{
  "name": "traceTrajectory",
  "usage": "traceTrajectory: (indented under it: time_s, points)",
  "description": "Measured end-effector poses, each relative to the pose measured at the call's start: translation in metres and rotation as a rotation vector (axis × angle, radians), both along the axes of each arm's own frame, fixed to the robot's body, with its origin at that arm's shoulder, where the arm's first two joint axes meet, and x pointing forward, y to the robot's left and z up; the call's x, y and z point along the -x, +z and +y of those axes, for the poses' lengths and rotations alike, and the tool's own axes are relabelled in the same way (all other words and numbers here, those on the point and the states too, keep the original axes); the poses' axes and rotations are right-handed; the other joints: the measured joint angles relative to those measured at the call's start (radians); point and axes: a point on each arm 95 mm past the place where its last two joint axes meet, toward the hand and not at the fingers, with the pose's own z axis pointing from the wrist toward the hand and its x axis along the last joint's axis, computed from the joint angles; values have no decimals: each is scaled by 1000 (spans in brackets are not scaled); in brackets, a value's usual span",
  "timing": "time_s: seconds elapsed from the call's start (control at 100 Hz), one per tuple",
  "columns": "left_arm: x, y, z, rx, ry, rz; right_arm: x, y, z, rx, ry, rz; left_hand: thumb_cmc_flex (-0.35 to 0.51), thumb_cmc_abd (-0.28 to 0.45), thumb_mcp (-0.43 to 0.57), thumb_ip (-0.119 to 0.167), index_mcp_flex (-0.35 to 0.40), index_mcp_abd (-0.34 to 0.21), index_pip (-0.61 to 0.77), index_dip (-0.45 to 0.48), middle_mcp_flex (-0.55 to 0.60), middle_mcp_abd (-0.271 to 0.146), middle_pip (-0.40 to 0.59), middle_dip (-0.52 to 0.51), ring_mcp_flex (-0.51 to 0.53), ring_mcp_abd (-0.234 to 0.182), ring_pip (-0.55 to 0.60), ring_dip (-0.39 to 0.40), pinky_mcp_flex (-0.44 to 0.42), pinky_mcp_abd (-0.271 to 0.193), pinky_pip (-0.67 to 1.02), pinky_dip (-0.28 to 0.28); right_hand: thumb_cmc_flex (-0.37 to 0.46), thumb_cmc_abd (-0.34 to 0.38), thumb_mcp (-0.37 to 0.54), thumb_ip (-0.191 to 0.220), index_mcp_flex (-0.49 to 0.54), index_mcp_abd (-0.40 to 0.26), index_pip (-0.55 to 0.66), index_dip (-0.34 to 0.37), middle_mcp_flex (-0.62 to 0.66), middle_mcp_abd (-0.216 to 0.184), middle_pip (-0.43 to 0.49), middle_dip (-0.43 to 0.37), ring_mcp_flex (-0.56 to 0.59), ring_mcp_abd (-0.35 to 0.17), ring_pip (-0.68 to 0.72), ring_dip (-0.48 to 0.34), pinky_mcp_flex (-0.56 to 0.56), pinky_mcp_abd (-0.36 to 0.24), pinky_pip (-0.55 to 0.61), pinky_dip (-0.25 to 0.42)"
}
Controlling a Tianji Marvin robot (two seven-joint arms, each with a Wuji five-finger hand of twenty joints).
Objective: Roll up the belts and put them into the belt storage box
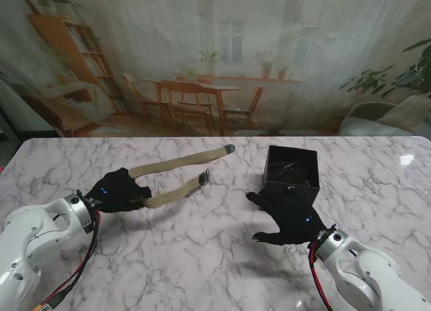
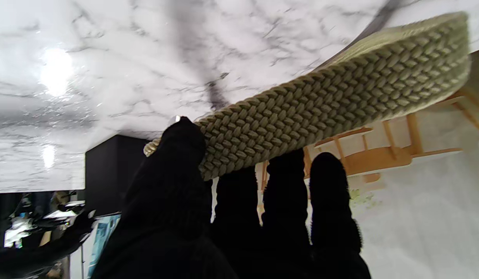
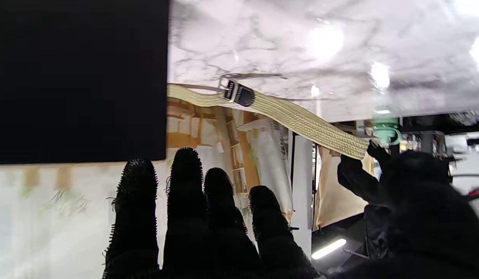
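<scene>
On the marble table (image 1: 202, 257) the left hand (image 1: 118, 190) pinches the woven belt (image 1: 176, 164) at its fold (soft, light, probably floppy), while the right hand (image 1: 289, 217) hangs spread beside the box (image 1: 291, 168).

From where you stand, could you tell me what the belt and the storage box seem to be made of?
The belt: braided tan fabric cord, matte, its weave plain to see. The storage box: matte black with flat, thin walls, probably cardboard or fabric-covered board; the look leaves that open.

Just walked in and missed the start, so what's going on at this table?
The left hand is shut on the folded end of a beige woven belt, whose two lengths trail across the white marble table, still unrolled. The right hand hovers open beside the black square storage box, holding nothing.
</scene>
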Motion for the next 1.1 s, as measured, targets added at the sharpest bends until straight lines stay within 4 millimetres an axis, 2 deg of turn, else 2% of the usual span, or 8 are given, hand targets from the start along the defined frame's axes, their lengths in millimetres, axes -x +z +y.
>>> traceTrajectory:
  time_s: [0.21,0.35,0.42,0.59,0.7,0.77,0.95,1.1]
  points:
    - [12,3,-18,46,-90,2,-14,11,28,15,56,12,0,0,0,0,0,0,0,4,0,0,11,0,0,0,1,2,3,-7,0,0,-14,6,-27,0,3,0,17,30,-62,1,6,-10,-52,4,-2,-10,-26,11,-9,-1]
    - [18,4,-33,76,-146,-7,-24,16,47,-38,61,74,0,0,0,0,0,0,0,9,0,0,12,1,1,-4,3,3,3,-10,0,0,-50,-16,-20,0,41,0,82,143,-146,16,26,-16,-114,13,-4,-17,-54,11,-17,-1]
    - [21,6,-38,100,-172,-21,-28,19,55,-49,59,80,-1,0,0,0,0,0,0,11,0,-1,12,1,1,-4,7,8,4,-11,0,-3,-51,-36,-20,0,42,0,88,154,-144,26,26,-20,-126,17,-6,-24,-72,11,-23,-1]
    - [31,16,-53,141,-247,-33,-35,22,71,-71,79,152,-1,0,0,0,0,0,0,12,0,-1,13,2,1,-3,7,13,12,-11,0,-11,-84,-78,40,1,35,12,-26,154,-144,29,21,-30,-131,23,-6,-24,-89,11,-51,-12]
    - [34,23,-61,154,-277,-44,-38,22,79,-79,82,164,-1,0,0,0,0,0,0,14,0,-2,13,2,1,-4,7,14,12,-12,0,-12,-112,-115,56,1,17,12,-56,152,-207,22,9,-36,-174,25,-28,-25,-119,13,-73,-17]
    - [36,25,-64,161,-291,-47,-39,22,83,-93,88,192,-1,0,0,0,0,0,0,19,0,-2,13,2,1,-4,7,14,13,-12,0,-12,-113,-120,56,1,10,-25,-57,156,-223,4,13,-36,-183,25,-28,-25,-129,24,-84,-18]
    - [38,28,-70,181,-313,-51,-41,17,98,-107,127,257,-1,0,10,0,0,0,0,21,0,-2,13,2,1,-4,9,15,13,-12,0,-12,-113,-128,70,1,10,-109,-4,194,-245,2,13,-36,-186,26,-28,-25,-142,27,-95,-19]
    - [40,30,-73,196,-330,-54,-43,14,105,-126,141,303,-1,-1,11,0,0,0,0,21,0,-3,13,2,1,-4,10,24,13,-21,0,-12,-75,-130,70,1,189,-252,259,314,-242,0,23,-30,-186,26,-28,-25,-145,28,-104,-19]
